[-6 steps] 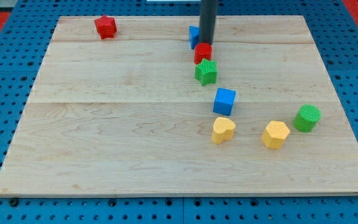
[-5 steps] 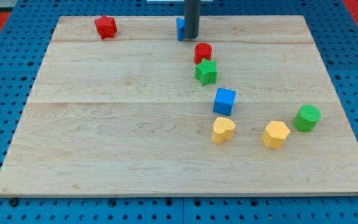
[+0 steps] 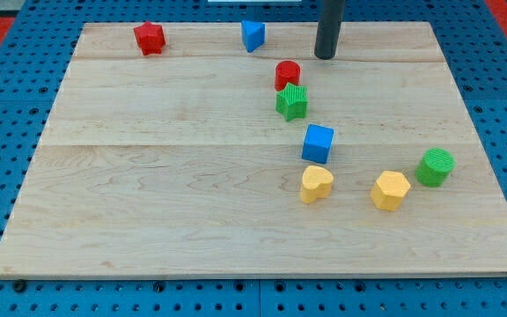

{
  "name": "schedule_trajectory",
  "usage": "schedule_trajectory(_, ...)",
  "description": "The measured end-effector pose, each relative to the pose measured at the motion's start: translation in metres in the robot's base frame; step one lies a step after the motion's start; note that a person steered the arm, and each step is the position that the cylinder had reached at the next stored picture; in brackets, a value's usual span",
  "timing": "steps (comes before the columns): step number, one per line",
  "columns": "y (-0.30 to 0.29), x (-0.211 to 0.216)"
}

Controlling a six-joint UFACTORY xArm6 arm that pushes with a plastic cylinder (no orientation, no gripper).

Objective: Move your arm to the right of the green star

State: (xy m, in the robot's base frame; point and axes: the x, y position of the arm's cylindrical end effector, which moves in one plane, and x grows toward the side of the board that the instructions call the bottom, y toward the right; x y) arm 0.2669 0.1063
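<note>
The green star (image 3: 292, 102) lies a little above the middle of the wooden board (image 3: 148, 176), touching a red cylinder (image 3: 287, 74) just above it. My tip (image 3: 326, 56) is near the view's top, up and to the right of the red cylinder and the green star. It touches no block.
A blue triangular block (image 3: 253, 35) and a red star (image 3: 149, 38) lie near the top edge. A blue cube (image 3: 318, 143) sits below the green star. A yellow heart (image 3: 316, 184), a yellow hexagon (image 3: 390, 189) and a green cylinder (image 3: 435, 166) lie lower right.
My tip went left from above the red cylinder, pushing the blue block left, then swung right to its spot up-right of the red cylinder. The other blocks have not moved.
</note>
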Motion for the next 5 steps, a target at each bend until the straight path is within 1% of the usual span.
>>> schedule_trajectory(2, 0.0, 0.007)
schedule_trajectory(3, 0.006, 0.049)
schedule_trajectory(4, 0.008, 0.128)
schedule_trajectory(5, 0.064, 0.132)
